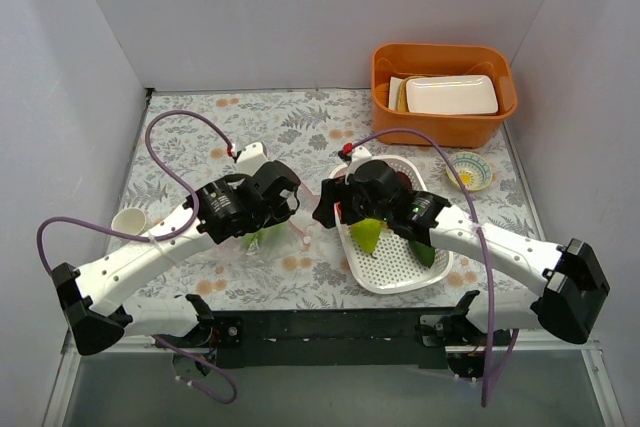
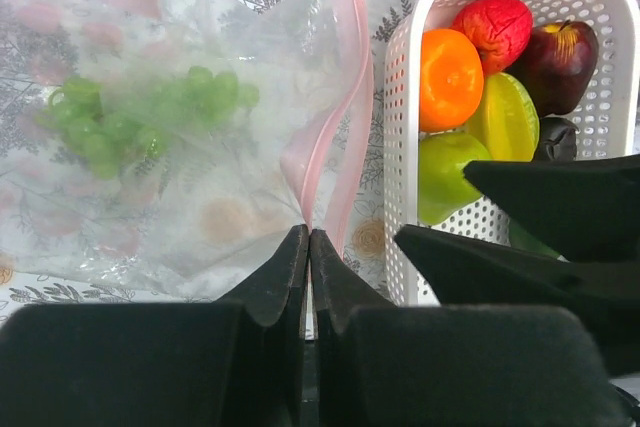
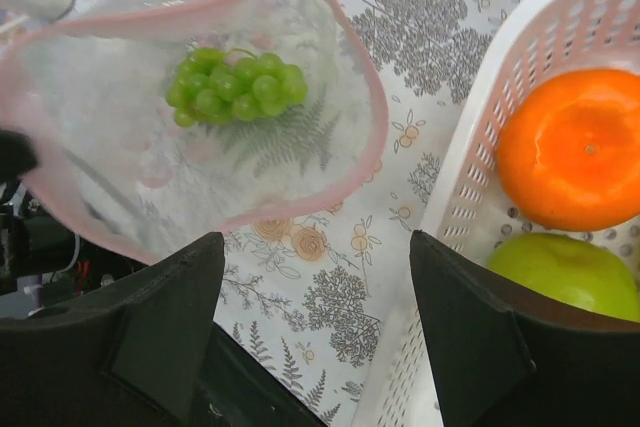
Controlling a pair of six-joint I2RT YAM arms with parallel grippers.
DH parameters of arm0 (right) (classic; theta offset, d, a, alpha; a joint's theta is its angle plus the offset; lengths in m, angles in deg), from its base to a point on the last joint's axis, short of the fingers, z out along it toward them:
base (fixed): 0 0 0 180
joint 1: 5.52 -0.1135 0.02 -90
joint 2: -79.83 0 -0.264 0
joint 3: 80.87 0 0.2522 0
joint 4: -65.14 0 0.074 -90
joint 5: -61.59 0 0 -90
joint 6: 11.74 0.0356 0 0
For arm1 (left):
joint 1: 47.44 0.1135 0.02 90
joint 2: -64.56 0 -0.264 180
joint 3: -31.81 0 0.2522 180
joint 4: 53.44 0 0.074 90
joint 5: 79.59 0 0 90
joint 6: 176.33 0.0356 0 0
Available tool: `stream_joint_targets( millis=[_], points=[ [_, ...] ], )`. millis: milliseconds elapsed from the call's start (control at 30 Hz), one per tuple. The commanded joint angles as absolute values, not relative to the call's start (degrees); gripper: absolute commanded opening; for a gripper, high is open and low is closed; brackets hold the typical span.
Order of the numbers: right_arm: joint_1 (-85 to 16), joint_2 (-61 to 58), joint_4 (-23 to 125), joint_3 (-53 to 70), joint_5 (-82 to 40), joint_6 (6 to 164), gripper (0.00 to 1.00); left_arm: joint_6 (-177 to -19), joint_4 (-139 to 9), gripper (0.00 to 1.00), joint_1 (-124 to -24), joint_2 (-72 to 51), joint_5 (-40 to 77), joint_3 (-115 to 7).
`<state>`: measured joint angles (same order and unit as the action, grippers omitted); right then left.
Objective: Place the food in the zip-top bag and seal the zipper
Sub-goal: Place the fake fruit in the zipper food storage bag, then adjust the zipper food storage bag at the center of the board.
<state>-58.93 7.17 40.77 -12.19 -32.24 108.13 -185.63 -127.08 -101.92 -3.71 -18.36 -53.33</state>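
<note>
The clear zip-top bag [image 2: 180,177] lies left of the white basket [image 2: 400,147] with green grapes [image 2: 140,112] inside. My left gripper [image 2: 308,235] is shut on its pink zipper [image 2: 335,137] and holds the mouth open. In the right wrist view the open mouth, its zipper rim [image 3: 365,117] and the grapes [image 3: 235,82] show. My right gripper [image 3: 315,247] is open and empty over the table between bag and basket [image 3: 480,177]. In the basket lie an orange [image 2: 450,77], red apple [image 2: 495,27], maroon plum [image 2: 555,57], yellow-green fruit [image 2: 505,117] and green pear [image 2: 450,172].
An orange bin [image 1: 445,117] holding a white container stands at the back right. A small patterned bowl [image 1: 468,172] sits right of the basket [image 1: 400,272]. A white cup [image 1: 130,219] stands at the left. Grey walls close the table's sides and back.
</note>
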Motion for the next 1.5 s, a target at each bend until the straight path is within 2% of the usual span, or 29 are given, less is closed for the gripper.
stream_joint_targets(
  millis=[0,300,433,533,833,1200,1400,1433,1467],
  points=[
    [-58.9,5.3,42.3,-12.6,-31.1,111.9,0.81,-186.3,-128.5,0.00,-101.7,-0.7,-22.2,-56.8],
    [-58.9,-2.3,42.7,-8.9,-28.8,116.1,0.82,-187.0,-128.5,0.00,-101.8,1.5,-22.0,-55.9],
    [-58.8,-4.2,45.0,-8.7,-26.0,117.2,0.79,-187.2,-128.4,0.00,-101.7,2.5,-22.2,-55.3],
    [-58.8,-3.8,45.7,-8.2,-25.7,117.4,0.75,-187.1,-128.5,0.00,-101.7,2.8,-22.5,-55.2],
    [-57.3,5.2,44.1,-12.5,-34.9,120.0,0.73,-187.3,-129.0,0.00,-101.7,3.4,-22.6,-54.4],
    [-56.0,-1.9,44.3,-8.2,-28.8,121.0,0.70,-187.4,-128.6,0.00,-101.7,4.2,-22.7,-54.6],
    [-56.0,-4.2,47.3,-8.7,-22.7,121.3,0.59,-187.5,-128.7,0.00,-101.7,4.9,-22.8,-54.2],
    [-56.0,-4.4,47.2,-8.4,-22.3,121.2,0.50,-187.5,-128.6,0.00,-101.7,5.1,-22.8,-54.1],
    [-56.0,-4.6,47.3,-8.3,-21.6,120.9,0.45,-187.5,-128.6,0.00,-101.7,5.2,-22.8,-54.0]
  ],
)
